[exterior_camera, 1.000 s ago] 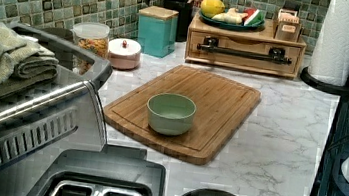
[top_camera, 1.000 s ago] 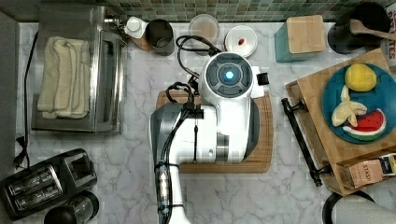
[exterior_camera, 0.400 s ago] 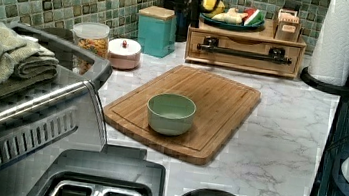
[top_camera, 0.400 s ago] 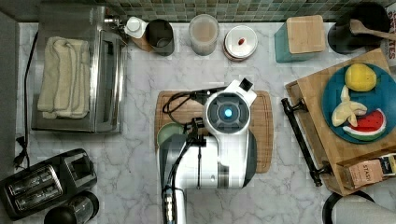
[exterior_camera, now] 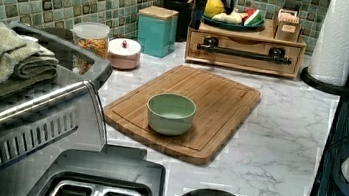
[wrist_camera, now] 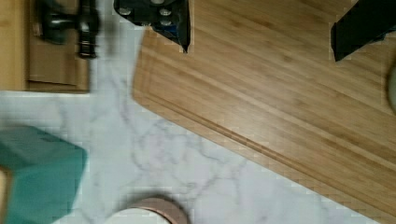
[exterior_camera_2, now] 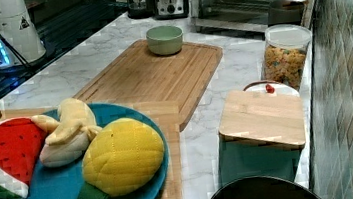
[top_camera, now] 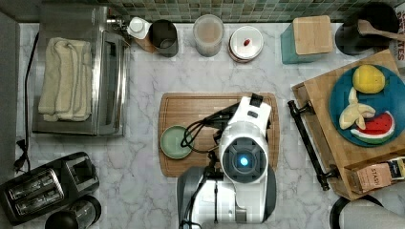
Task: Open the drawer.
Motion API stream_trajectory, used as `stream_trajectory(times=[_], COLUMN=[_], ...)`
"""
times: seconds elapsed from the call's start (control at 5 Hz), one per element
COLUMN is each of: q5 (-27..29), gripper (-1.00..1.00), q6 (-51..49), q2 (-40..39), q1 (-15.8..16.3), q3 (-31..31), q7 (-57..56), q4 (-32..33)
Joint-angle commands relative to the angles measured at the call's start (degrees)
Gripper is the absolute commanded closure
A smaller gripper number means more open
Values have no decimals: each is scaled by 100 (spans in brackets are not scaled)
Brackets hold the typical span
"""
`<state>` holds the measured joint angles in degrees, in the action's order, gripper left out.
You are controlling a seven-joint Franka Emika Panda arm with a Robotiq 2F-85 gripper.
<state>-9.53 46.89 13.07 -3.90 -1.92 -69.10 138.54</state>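
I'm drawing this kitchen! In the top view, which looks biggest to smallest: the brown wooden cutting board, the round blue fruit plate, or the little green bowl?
1. Brown wooden cutting board, though the robot arm covers part.
2. Round blue fruit plate, partly cut off by the picture's edge.
3. Little green bowl.

Bare marble counter (exterior_camera: 280,126) between rounded brown cutting board (exterior_camera: 196,106) and black bar handle (exterior_camera: 243,52); pale green bowl (exterior_camera: 170,113) well apart; white paper-towel roll (exterior_camera: 346,38) beside drawer front.

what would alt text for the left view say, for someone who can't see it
A closed light-wood drawer with a long black bar handle sits at the far end of a marble counter, a fruit plate on top. In front lies a wooden cutting board holding a green bowl.
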Motion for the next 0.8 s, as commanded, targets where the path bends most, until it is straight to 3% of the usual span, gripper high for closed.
stream_trajectory(times=[0.2,0.8], q5=[82,218], gripper=[-100,-100], q6=[273,958], q2=[-389,-568], q1=[-438,-454], q3=[-947,-1371], q7=[-1575,-2088], q4=[-63,205])
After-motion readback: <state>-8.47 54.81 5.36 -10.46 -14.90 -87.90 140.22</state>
